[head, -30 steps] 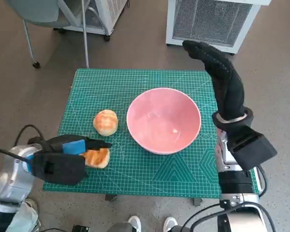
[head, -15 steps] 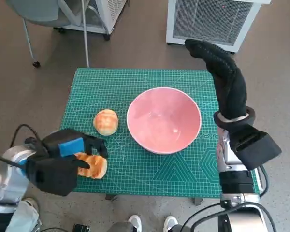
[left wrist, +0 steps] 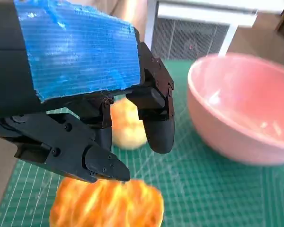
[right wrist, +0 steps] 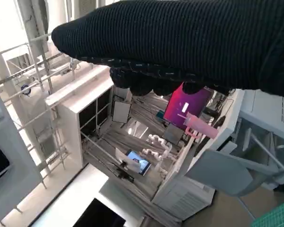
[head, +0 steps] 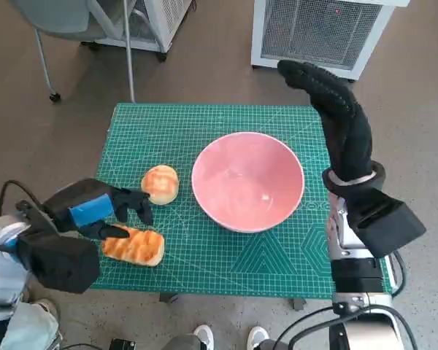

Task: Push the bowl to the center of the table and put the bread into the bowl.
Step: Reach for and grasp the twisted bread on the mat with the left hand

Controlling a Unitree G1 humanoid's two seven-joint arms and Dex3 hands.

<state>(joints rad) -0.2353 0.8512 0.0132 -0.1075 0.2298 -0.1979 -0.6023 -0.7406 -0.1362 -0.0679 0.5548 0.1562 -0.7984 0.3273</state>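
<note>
Pink bowl (head: 247,181) sits mid-table; I see the long toasted bread (head: 133,246) just under my empty, spread left hand (head: 95,211), lengthwise toward the bowl, right hand (head: 334,117) far, grip unclear.

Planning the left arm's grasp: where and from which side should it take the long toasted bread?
Probably across the middle of the long toasted bread, from above. It lies flat on the green mat, long axis running left to right, so its narrow width suits the grip. The left robot hand, fingers spread, is right above its left end.
</note>
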